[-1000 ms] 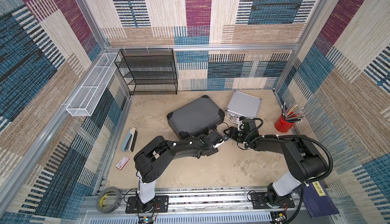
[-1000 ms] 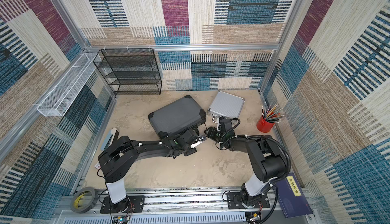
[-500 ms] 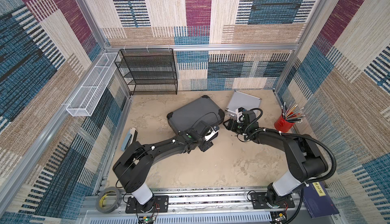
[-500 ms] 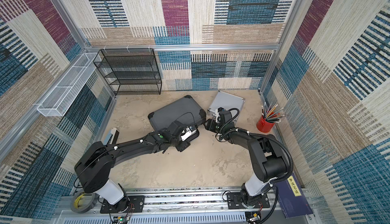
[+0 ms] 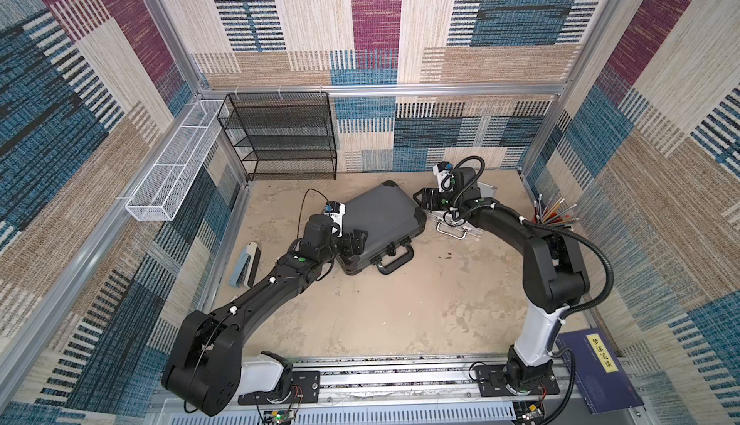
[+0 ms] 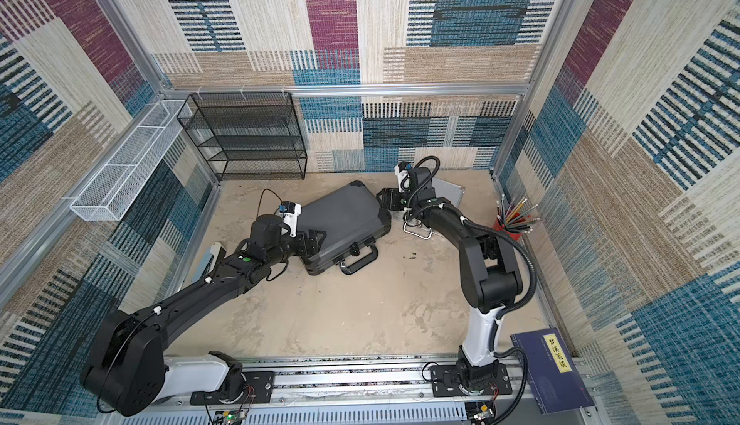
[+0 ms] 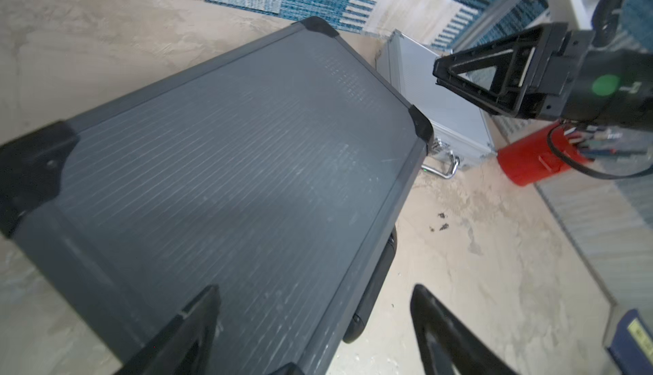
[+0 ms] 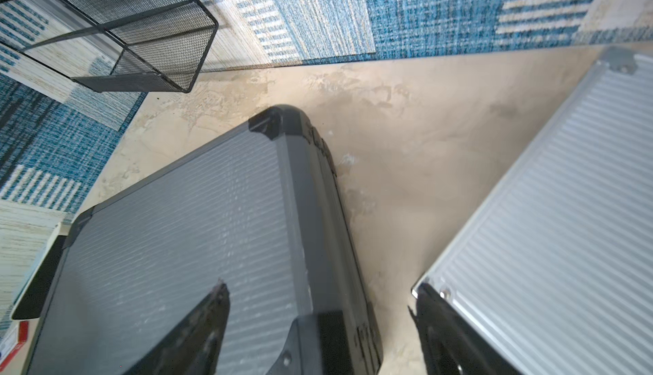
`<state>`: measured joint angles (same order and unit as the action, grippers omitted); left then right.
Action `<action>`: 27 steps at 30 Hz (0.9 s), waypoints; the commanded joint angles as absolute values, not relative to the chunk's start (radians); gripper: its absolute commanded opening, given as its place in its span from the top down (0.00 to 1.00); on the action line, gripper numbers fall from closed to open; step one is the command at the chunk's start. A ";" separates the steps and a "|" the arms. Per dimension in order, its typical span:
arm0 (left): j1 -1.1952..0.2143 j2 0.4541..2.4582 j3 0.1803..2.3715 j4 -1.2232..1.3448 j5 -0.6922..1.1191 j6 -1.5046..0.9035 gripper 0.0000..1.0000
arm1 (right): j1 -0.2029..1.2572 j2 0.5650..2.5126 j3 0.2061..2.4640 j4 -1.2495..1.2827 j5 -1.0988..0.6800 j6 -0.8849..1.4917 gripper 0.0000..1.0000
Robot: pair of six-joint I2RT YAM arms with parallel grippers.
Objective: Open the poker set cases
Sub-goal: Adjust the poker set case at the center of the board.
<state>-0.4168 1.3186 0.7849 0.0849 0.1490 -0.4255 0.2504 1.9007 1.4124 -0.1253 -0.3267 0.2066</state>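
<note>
The large dark grey poker set case (image 5: 380, 222) lies shut on the sandy floor, its black handle (image 5: 394, 260) facing the front. The smaller ribbed silver case (image 7: 434, 108) lies shut just right of it, mostly hidden under my right arm in both top views. My left gripper (image 5: 356, 242) is open above the dark case's front left edge. In the left wrist view one finger of the left gripper (image 7: 314, 292) is over the lid and the other past the handle edge. My right gripper (image 8: 321, 288) is open and holds nothing. It straddles the dark case's right corner, with one finger over the silver case's corner.
A black wire-mesh rack (image 5: 280, 134) stands against the back wall, and a white wire basket (image 5: 176, 170) hangs on the left wall. A red cup (image 7: 526, 161) of pencils stands at the right wall. A blue-grey stapler-like item (image 5: 244, 262) lies at the left. A blue book (image 5: 600, 367) lies front right.
Both grippers have opened wider. My left gripper moved left from the dark case's handle to the dark case's front left; my right gripper moved back toward the rear wall. The cases have not moved.
</note>
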 commanded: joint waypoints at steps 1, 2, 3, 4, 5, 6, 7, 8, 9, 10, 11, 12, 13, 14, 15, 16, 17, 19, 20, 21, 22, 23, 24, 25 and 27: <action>-0.380 1.296 0.740 0.146 0.176 -0.644 0.12 | 0.234 1.987 1.543 -0.265 -0.388 0.103 0.15; -0.367 1.289 0.722 0.149 0.168 -0.675 0.12 | 0.229 2.018 1.586 -0.292 -0.411 0.088 0.15; -0.353 1.281 0.702 0.153 0.166 -0.703 0.11 | 0.224 2.047 1.630 -0.320 -0.433 0.072 0.14; -0.340 1.275 0.681 0.163 0.165 -0.724 0.11 | 0.224 2.076 1.675 -0.350 -0.447 0.050 0.13; -0.330 1.271 0.665 0.162 0.159 -0.739 0.12 | 0.224 2.098 1.708 -0.373 -0.457 0.030 0.13; -0.322 1.269 0.652 0.158 0.154 -0.751 0.12 | 0.223 2.116 1.734 -0.390 -0.464 0.015 0.13; -0.314 1.272 0.640 0.161 0.160 -0.755 0.13 | 0.224 2.130 1.753 -0.399 -0.462 0.003 0.13; -0.310 1.275 0.632 0.161 0.161 -0.755 0.13 | 0.222 2.141 1.769 -0.405 -0.460 -0.005 0.13; -0.306 1.279 0.623 0.162 0.160 -0.759 0.13 | 0.222 2.155 1.783 -0.413 -0.468 -0.016 0.14; -0.303 1.284 0.616 0.167 0.161 -0.763 0.13 | 0.222 2.164 1.794 -0.419 -0.484 -0.023 0.14; -0.299 1.288 0.610 0.176 0.163 -0.767 0.13 | 0.222 2.172 1.800 -0.420 -0.508 -0.031 0.14; -0.295 1.296 0.605 0.186 0.166 -0.772 0.13 | 0.222 2.180 1.803 -0.421 -0.532 -0.035 0.14; -0.291 1.304 0.602 0.194 0.170 -0.775 0.13 | 0.222 2.186 1.807 -0.420 -0.549 -0.035 0.14; -0.288 1.313 0.600 0.200 0.176 -0.778 0.13 | 0.222 2.194 1.806 -0.420 -0.564 -0.036 0.14; -0.287 1.325 0.597 0.206 0.180 -0.781 0.13 | 0.220 2.199 1.801 -0.418 -0.577 -0.034 0.15; -0.285 1.336 0.595 0.212 0.184 -0.786 0.13 | 0.222 2.203 1.792 -0.412 -0.590 -0.034 0.15; -0.282 1.345 0.591 0.219 0.189 -0.789 0.13 | 0.222 2.205 1.780 -0.405 -0.599 -0.032 0.15; -0.279 1.369 0.579 0.241 0.198 -0.802 0.14 | 0.223 2.201 1.745 -0.378 -0.613 -0.023 0.16; -0.277 1.381 0.572 0.255 0.202 -0.808 0.14 | 0.223 2.197 1.728 -0.365 -0.619 -0.018 0.16; -0.275 1.395 0.565 0.269 0.207 -0.815 0.15 | 0.223 2.193 1.710 -0.351 -0.627 -0.010 0.17; -0.274 1.408 0.559 0.285 0.210 -0.818 0.15 | 0.223 2.189 1.690 -0.338 -0.634 -0.004 0.17; -0.273 1.423 0.555 0.300 0.214 -0.820 0.16 | 0.224 2.186 1.671 -0.323 -0.642 0.002 0.18; -0.272 1.442 0.551 0.316 0.216 -0.816 0.16 | 0.224 2.181 1.650 -0.309 -0.650 0.012 0.19; -0.269 1.459 0.551 0.327 0.217 -0.806 0.17 | 0.225 2.177 1.631 -0.295 -0.658 0.022 0.20; -0.257 1.493 0.555 0.333 0.213 -0.792 0.18 | 0.227 2.169 1.604 -0.266 -0.669 0.042 0.22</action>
